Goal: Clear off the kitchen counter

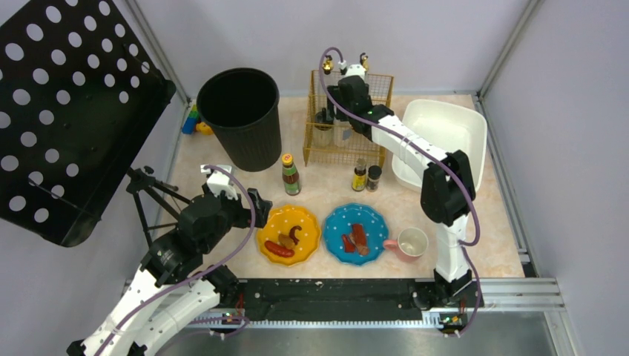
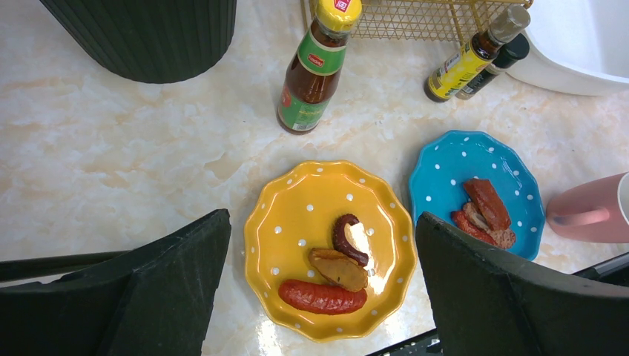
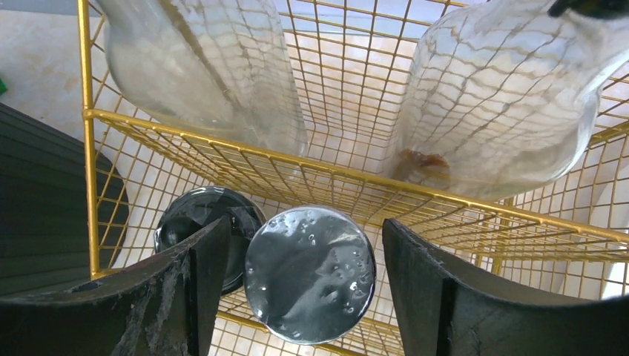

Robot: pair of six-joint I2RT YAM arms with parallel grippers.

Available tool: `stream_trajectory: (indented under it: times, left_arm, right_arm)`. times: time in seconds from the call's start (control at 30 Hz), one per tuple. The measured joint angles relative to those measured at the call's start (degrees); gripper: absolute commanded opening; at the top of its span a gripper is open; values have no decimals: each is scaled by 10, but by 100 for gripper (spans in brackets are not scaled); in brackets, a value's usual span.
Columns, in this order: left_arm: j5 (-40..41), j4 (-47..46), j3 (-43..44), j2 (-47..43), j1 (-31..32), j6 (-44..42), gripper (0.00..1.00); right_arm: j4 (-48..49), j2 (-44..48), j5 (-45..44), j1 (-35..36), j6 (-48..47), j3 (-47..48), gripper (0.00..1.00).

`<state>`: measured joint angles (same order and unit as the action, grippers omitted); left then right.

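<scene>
The kitchen counter [image 1: 489,230] carries a yellow plate [image 1: 288,234] and a blue plate [image 1: 356,232], both with food, a pink mug [image 1: 408,243], a sauce bottle [image 1: 290,175] and two small bottles [image 1: 366,178]. My left gripper [image 2: 323,222] hangs open above the yellow plate [image 2: 297,215], touching nothing. My right gripper [image 3: 304,230] is inside the gold wire basket [image 1: 348,122]. Its fingers stand either side of a jar with a shiny silver lid [image 3: 311,274], with a gap on both sides. A black-lidded jar [image 3: 200,215] sits just to the left.
A black ribbed bin [image 1: 241,115] stands at the back left and a white tub [image 1: 445,137] at the back right. Two clear glass bottles [image 3: 208,67] [image 3: 504,104] stand in the basket. A black perforated panel on a tripod [image 1: 67,111] overhangs the left edge.
</scene>
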<state>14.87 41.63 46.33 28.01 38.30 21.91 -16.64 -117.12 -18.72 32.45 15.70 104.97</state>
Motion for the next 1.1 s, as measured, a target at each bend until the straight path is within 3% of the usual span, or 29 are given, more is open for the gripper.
stream_trajectory:
  times: [0.23, 0.5, 0.8, 1.1]
  left_arm:
    - [0, 0, 0, 0, 0, 0, 99]
    - [0, 0, 0, 0, 0, 0, 99]
    - [19, 0, 0, -25, -1, 0, 99]
    - [55, 1, 0, -78, -3, 5, 99]
  right_arm:
    - [10, 19, 5, 0, 0, -23, 75]
    - [31, 129, -4, 17, -8, -91, 75]
    - [77, 260, 42, 87, -13, -192, 76]
    - [68, 262, 81, 170, -12, -202, 76]
